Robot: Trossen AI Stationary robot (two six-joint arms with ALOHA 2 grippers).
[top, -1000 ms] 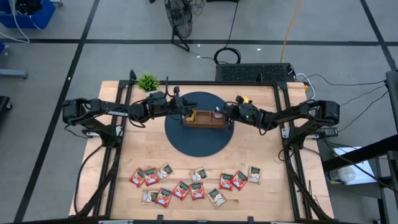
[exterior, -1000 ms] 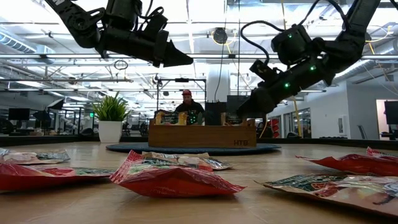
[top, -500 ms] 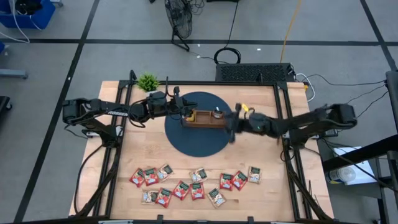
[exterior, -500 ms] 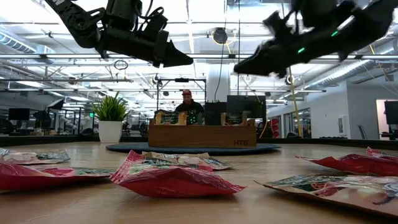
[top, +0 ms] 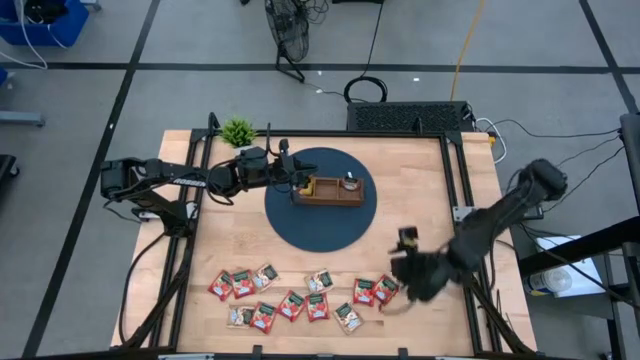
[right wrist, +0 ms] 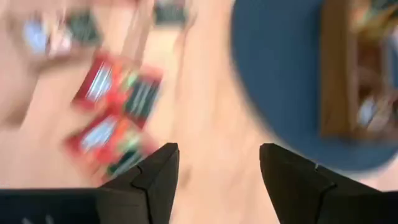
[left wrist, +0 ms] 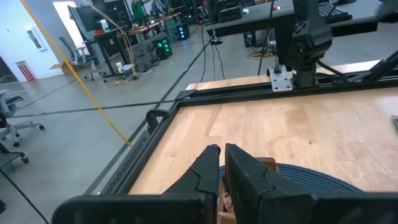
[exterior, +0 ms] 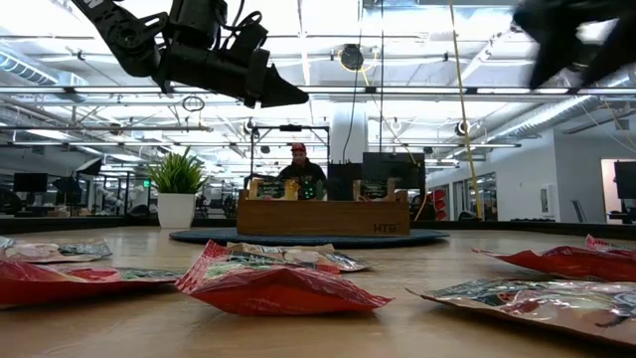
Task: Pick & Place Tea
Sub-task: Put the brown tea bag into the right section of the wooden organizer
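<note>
Several red and green-and-white tea sachets (top: 315, 296) lie flat in a loose row near the table's front edge; they also show close up in the low view (exterior: 273, 283). The brown wooden tray (top: 328, 188) stands on a round blue mat (top: 318, 225), with a few sachets upright inside it (exterior: 266, 188). My left gripper (top: 297, 183) hovers shut well above the tray's left end, holding nothing. My right gripper (top: 405, 272) hangs open above the right end of the sachet row, pointing steeply down; its wrist view shows red sachets (right wrist: 118, 112) below the spread fingers (right wrist: 158, 177).
A small potted plant (top: 237, 131) stands at the table's far left corner. Black frame rails (top: 462, 190) run along both table sides. Bare wood (top: 300, 258) lies between the mat and the sachet row. A person (exterior: 301, 167) sits in the room behind the tray.
My right gripper has swung fast from the tray's right end toward the table's near right, rising and tipping from nearly level to steeply downward. It now hangs over the right end of the sachet row. The tray and the sachets have stayed where they were.
</note>
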